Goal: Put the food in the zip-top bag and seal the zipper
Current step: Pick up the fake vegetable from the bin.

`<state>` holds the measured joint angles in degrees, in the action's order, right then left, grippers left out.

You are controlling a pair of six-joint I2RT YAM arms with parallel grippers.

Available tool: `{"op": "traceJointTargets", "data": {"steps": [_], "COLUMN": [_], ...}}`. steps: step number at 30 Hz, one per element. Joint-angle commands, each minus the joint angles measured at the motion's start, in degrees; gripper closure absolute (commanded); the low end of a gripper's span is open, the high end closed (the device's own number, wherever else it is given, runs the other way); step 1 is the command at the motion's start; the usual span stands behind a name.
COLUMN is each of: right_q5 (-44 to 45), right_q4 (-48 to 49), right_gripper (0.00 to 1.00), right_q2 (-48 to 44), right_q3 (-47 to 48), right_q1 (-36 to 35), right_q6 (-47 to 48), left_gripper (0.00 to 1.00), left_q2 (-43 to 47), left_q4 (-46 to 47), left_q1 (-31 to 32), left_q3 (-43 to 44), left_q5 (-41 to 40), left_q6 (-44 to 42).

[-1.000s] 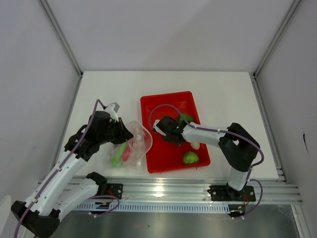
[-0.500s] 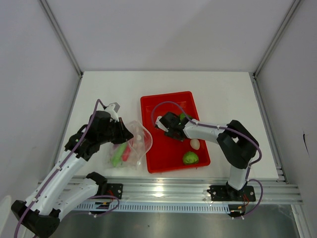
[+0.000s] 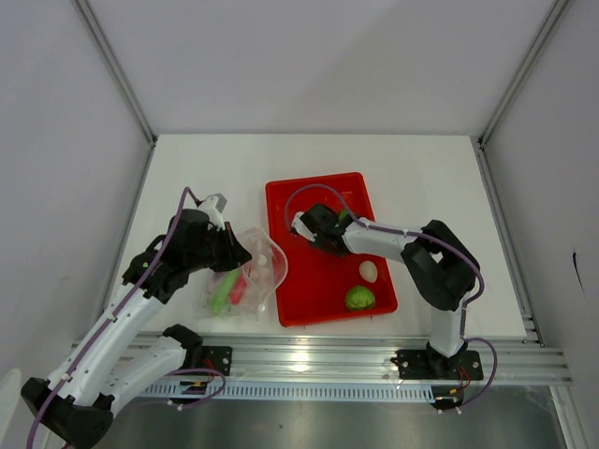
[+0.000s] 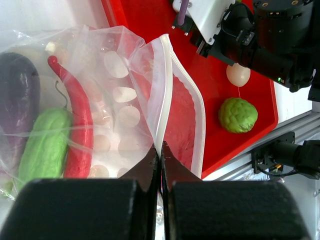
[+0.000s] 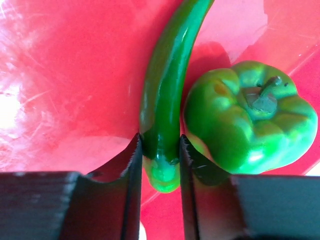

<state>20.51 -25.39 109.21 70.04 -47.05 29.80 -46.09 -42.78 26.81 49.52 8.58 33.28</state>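
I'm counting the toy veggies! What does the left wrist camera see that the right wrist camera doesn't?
Left wrist only: the left tool pinching the zip-top bag, which holds a purple eggplant, red chili and light green gourd; also a white egg and round green one. Right wrist only: the right tool around a green chili, beside a green pepper. Both: the red tray.

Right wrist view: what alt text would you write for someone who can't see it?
The right end effector pinches the lower end of a long green chili lying on the red tray. A glossy green pepper sits close beside the chili, to its right in the picture.
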Motion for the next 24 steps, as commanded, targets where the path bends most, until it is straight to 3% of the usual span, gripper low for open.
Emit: {"op": "traceJointTargets", "data": {"steps": [1,9,16,20,24], "right_q5": [-6.8,-11.36,-16.01,-19.72,-26.81], "right_q4": [-1.77,-3.79,-7.04,-7.39,-11.16], "right_gripper": [0.79,0.9,0.88,0.86,0.97], "right_q2": [0.05,-11.11,-21.57,-27.28,-29.32], "right_q3": [0.19,1.41,3.53,3.35,6.5], "right_q1": [0.11,-0.76,-1.2,-1.99,-1.56], "right_q6": [-3.26,-10.46,-22.93,-32.5,-47.86], "left_gripper": [1.0,0.99,0.99,0.99,0.99], "left_q2": [0.21,-0.06,-0.58,-1.2,-2.25], "left_q4": [0.25,0.68,1.39,2.18,2.71], "left_q1": [-0.35,-0.35,-0.35,-0.35,-0.35], "left_q3": [1.11,0.93,0.67,0.49,0.93], "left_q5": [-0.76,-0.58,-0.41,0.12,0.47], "left_q6": [-1.46,-1.46,-1.2,-1.02,-1.02]}}
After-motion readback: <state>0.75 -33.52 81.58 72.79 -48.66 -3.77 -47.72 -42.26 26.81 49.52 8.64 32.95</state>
